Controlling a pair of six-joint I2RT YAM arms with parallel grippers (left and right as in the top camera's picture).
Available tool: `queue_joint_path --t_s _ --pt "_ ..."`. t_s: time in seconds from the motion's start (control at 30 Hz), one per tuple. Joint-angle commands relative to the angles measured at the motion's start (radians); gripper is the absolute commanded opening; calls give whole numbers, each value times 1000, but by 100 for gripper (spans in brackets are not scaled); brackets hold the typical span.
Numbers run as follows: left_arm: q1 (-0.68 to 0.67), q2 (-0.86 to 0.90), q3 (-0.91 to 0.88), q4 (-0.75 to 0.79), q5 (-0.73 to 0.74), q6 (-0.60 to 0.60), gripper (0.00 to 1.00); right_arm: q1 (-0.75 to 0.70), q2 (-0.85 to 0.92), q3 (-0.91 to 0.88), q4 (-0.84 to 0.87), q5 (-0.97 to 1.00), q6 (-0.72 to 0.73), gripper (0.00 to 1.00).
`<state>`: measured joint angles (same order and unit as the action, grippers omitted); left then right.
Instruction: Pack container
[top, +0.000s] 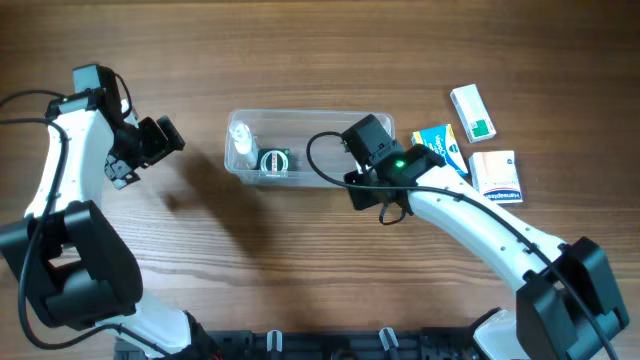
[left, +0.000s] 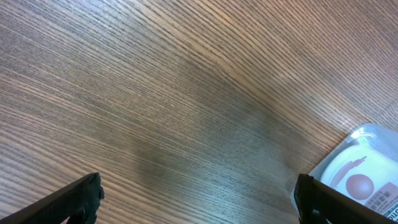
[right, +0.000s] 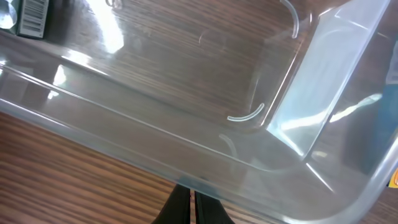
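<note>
You have the container (top: 305, 114) sitting flat near the middle of the table (top: 300, 270), open-topped, its long side running across the overhead view. Inside, at the container's left end, there is a small clear bottle (top: 241, 142) and just beside it a boxy dark-green item (top: 275, 160). Wood grain shows through the plastic floor toward the container's right end. Your right gripper (right: 188, 200) is at the container's near long wall, toward its right end. Its fingers (right: 177, 210) are clenched together, tips meeting right at the outer edge of the rim. You cannot tell from the wrist view whether any plastic is caught between them. To the right of the container lie three small packs: a blue box (top: 445, 140) nearest the container, a white-and-green box (top: 472, 112) beyond it toward the far side, and a white box with red and blue print (top: 497, 175) farthest from the container. Your left gripper (top: 150, 148) hangs over the table to the left of the container, well apart from its left end, fingers (left: 78, 199) released and spread wide with only wood between them. At the edge of the left wrist view, the container's rounded corner and the bottle's white label just show.
</note>
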<state>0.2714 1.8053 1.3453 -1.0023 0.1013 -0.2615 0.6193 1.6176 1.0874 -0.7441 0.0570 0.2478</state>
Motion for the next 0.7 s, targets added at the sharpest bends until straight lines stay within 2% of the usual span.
queue_joint_path --t_s 0.0,0.07,0.17,0.2,0.23,0.37,0.4,0.43,0.57,0.67 --pt "2 -26 -6 0 -2 -9 100 3 -8 40 -48 -45 -64 4" --pt "2 -26 -6 0 -2 -9 100 3 -50 105 -136 -92 -64 4" --pt "2 -26 -6 0 -2 -9 100 -13 -132 210 -253 -62 -64 4" --pt "2 -26 -6 0 -2 -9 100 -31 -167 250 -293 -30 -63 8" --pt "2 -26 -6 0 -2 -9 100 -56 -204 283 -325 5 -62 17" --pt "2 -26 -6 0 -2 -9 100 -226 -341 325 -382 105 -63 72" --pt "2 -26 -6 0 -2 -9 100 -282 -364 325 -397 125 -62 78" --pt "2 -26 -6 0 -2 -9 100 -441 -392 325 -451 138 -66 89" --pt "2 -26 -6 0 -2 -9 100 -621 -364 325 -489 33 -87 91" --pt "2 -26 -6 0 -2 -9 100 -657 -304 324 -461 -28 -175 91"
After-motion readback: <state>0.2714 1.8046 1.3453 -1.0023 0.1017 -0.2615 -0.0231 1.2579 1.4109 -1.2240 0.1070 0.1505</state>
